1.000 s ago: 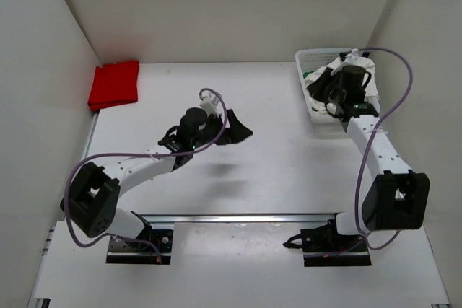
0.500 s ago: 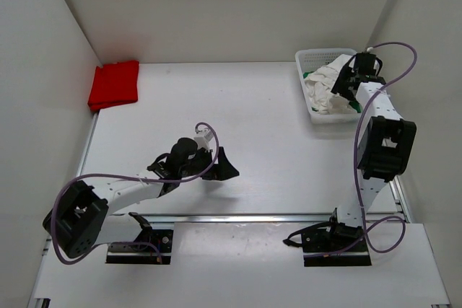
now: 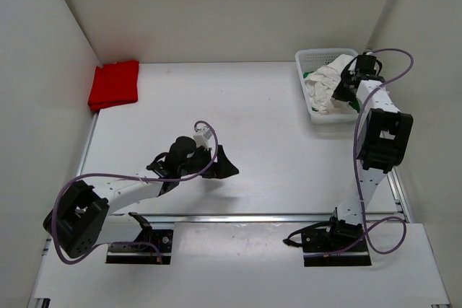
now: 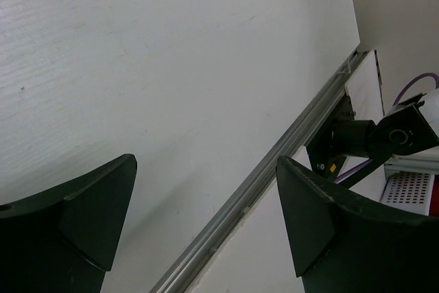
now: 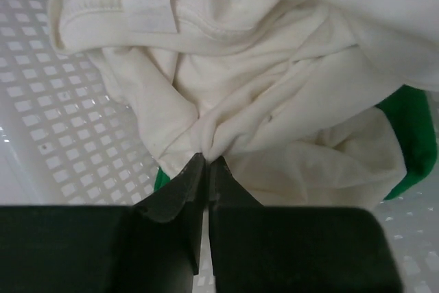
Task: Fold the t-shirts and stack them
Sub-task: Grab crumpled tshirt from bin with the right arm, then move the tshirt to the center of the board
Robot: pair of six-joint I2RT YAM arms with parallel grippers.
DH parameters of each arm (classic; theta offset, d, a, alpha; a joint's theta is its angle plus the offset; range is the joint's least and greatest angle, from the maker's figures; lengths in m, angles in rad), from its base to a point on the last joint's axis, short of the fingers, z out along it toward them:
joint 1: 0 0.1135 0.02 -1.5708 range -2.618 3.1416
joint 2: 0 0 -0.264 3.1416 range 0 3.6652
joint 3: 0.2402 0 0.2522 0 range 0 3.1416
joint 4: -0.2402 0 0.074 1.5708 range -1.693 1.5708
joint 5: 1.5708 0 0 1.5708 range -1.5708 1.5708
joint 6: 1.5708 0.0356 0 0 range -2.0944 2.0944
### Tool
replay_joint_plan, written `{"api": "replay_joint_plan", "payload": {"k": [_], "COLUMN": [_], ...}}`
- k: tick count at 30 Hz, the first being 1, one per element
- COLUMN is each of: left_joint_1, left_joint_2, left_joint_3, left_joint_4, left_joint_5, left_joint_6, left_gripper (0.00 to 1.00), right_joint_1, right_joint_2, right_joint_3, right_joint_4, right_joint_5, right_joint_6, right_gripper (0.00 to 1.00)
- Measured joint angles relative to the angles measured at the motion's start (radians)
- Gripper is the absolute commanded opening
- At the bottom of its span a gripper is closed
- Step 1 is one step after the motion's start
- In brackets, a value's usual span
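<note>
A crumpled white t-shirt [image 5: 274,94] lies in the white mesh basket [image 5: 62,135], with a green t-shirt [image 5: 411,142] showing under it. My right gripper [image 5: 208,159] is shut on a pinched fold of the white t-shirt; from above, the right gripper [image 3: 338,92] reaches into the basket [image 3: 309,57] onto the white t-shirt [image 3: 323,81]. A folded red t-shirt [image 3: 114,84] rests at the table's far left corner. My left gripper [image 3: 224,163] hovers open over the middle of the table with nothing between its fingers [image 4: 92,214], far from every shirt.
A metal rail [image 4: 271,169] runs along the table's near edge, with the arm bases [image 3: 141,239] on its near side. White walls close in the left, back and right sides. The basket stands in the far right corner.
The left arm has drawn back toward the near edge, still open. The right arm has reached down into the basket, and its jaws now pinch the white t-shirt.
</note>
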Motion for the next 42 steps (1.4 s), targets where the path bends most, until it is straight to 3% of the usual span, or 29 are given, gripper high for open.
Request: {"api": "replay_joint_plan", "payload": {"k": [7, 11, 15, 18, 20, 23, 28, 30, 34, 37, 39, 41, 42], "left_joint_1": [0.026, 0.048, 0.134, 0.259, 0.347, 0.439, 0.521, 0.542, 0.554, 0.548, 0.532, 0.494, 0.457], "left_joint_2": [0.000, -0.010, -0.035, -0.049, -0.058, -0.068, -0.091, -0.099, -0.098, -0.098, -0.100, -0.108, -0.117], "left_joint_3": [0.000, 0.000, 0.000, -0.015, -0.039, -0.076, -0.082, -0.071, -0.040, -0.026, 0.002, 0.042, 0.066], "left_joint_4": [0.020, 0.022, 0.039, 0.099, 0.135, 0.150, 0.150, 0.138, 0.144, 0.115, 0.053, -0.015, -0.051], "left_joint_5": [0.025, 0.037, 0.083, 0.142, 0.170, 0.198, 0.226, 0.233, 0.230, 0.216, 0.177, 0.119, 0.072], "left_joint_6": [-0.024, -0.036, -0.080, -0.146, -0.186, -0.229, -0.261, -0.261, -0.261, -0.236, -0.191, -0.132, -0.095], "left_gripper": [0.90, 0.90, 0.91, 0.91, 0.92, 0.91, 0.91, 0.92, 0.88, 0.89, 0.89, 0.89, 0.88], "right_joint_1": [-0.032, 0.014, 0.229, 0.477, 0.548, 0.481, 0.280, 0.252, 0.288, 0.335, 0.373, 0.429, 0.466], "right_joint_2": [-0.293, -0.488, -0.610, -0.666, -0.689, -0.761, -0.916, -0.934, -0.824, -0.580, -0.386, -0.163, -0.022], "right_joint_3": [-0.104, 0.026, 0.229, 0.339, 0.390, 0.352, 0.003, -0.152, -0.407, -0.428, -0.345, -0.122, 0.065], "right_joint_4": [0.059, 0.078, 0.135, 0.190, 0.233, 0.356, 0.596, 0.683, 0.715, 0.661, 0.549, 0.388, 0.291], "right_joint_5": [-0.080, -0.153, -0.213, -0.278, -0.351, -0.455, -0.606, -0.647, -0.655, -0.635, -0.595, -0.548, -0.520], "right_joint_6": [0.043, 0.056, 0.037, 0.010, 0.018, 0.090, 0.269, 0.318, 0.335, 0.320, 0.282, 0.237, 0.217], "right_gripper": [0.00, 0.00, 0.00, 0.00, 0.00, 0.00, 0.00, 0.00, 0.00, 0.00, 0.00, 0.00, 0.00]}}
